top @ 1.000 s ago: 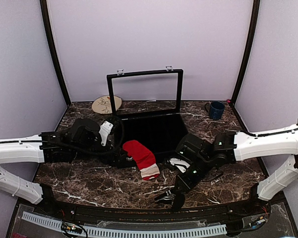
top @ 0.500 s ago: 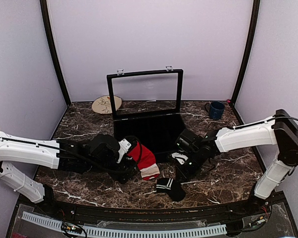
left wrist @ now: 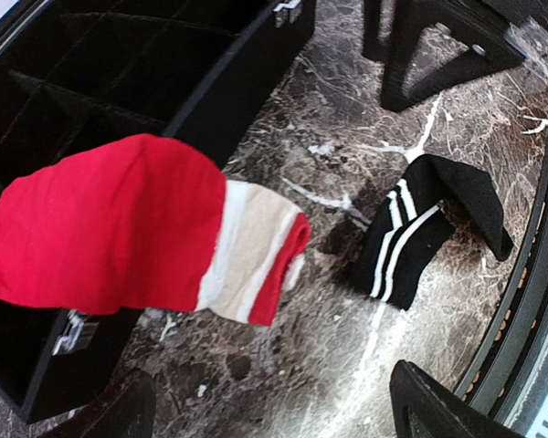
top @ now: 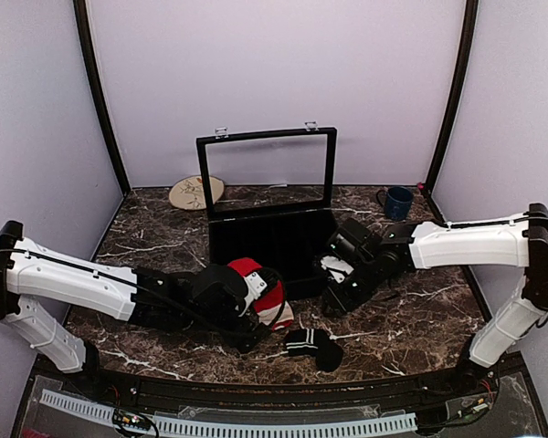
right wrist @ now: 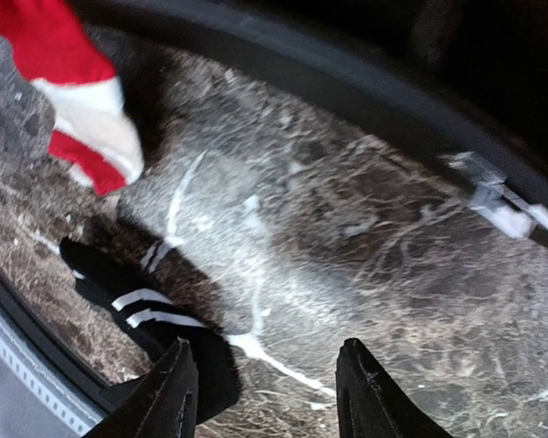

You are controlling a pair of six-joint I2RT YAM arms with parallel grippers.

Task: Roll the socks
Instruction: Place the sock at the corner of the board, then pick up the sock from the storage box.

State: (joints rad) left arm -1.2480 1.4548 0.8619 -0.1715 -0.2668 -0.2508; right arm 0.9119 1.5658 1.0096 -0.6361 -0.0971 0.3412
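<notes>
A red sock [top: 270, 294] [left wrist: 110, 228] with a cream cuff band [left wrist: 256, 239] lies flat at the front wall of the black case [top: 283, 239], its toe end over the case's edge. My left gripper [top: 256, 321] [left wrist: 274, 411] hovers over the bare table just in front of the cuff, open, with nothing between its fingers. A black sock [top: 312, 345] [left wrist: 420, 228] [right wrist: 137, 306] with white stripes lies crumpled near the table's front edge. My right gripper [top: 336, 299] [right wrist: 269, 392] stands open and empty, above the table beside that black sock. The red sock [right wrist: 46, 46] shows in the right wrist view's top left corner.
The case's lid [top: 265, 137] stands upright at the back. A blue mug [top: 399, 203] sits at the back right and a patterned plate [top: 196, 192] at the back left. A case latch [right wrist: 502, 196] sticks out near the right gripper. The table's front rail [top: 256, 392] runs close in front of the black sock.
My right gripper has opened and let go of the black sock, then drawn back toward the case. My left arm has swung right, over the red sock.
</notes>
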